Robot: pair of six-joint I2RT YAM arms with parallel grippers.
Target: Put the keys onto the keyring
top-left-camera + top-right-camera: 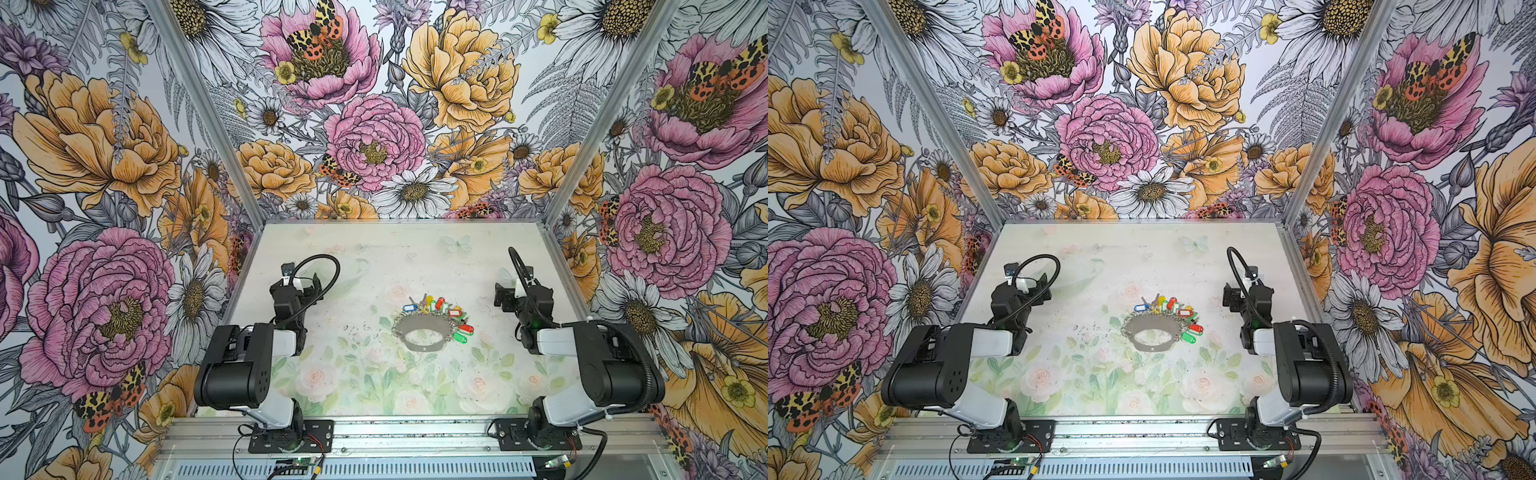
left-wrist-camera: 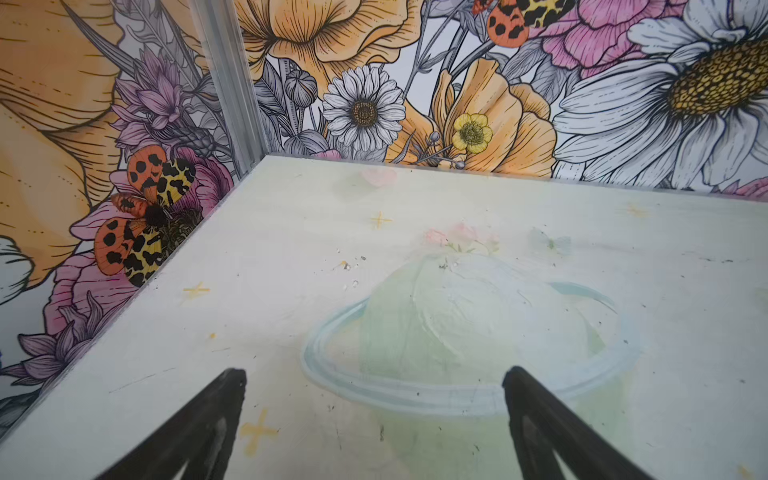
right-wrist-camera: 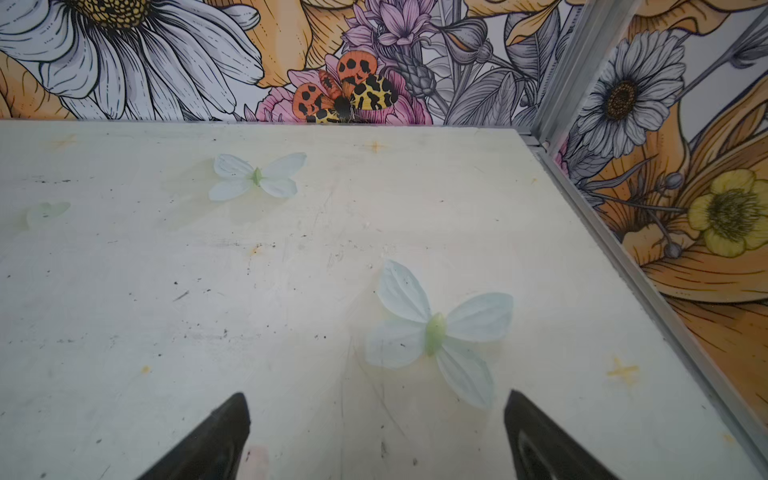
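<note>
Left gripper (image 2: pixel 374 373) and right gripper (image 3: pixel 376 401) both gape wide and empty, parked well apart from the keyring (image 1: pixel 415 323), likely to leave it clear; the keys (image 1: pixel 410 308) lie at its far rim beside the coloured bunch (image 1: pixel 451 312); whether they are hooked on is too small to tell.

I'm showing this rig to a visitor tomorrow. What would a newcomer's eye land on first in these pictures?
The loud floral wallpaper on all three walls dominates. Next comes the bright cluster of coloured key tags, fanned along the far and right edge of the grey keyring at the middle of the table. The left tool and right tool hang open and empty at either side.
</note>
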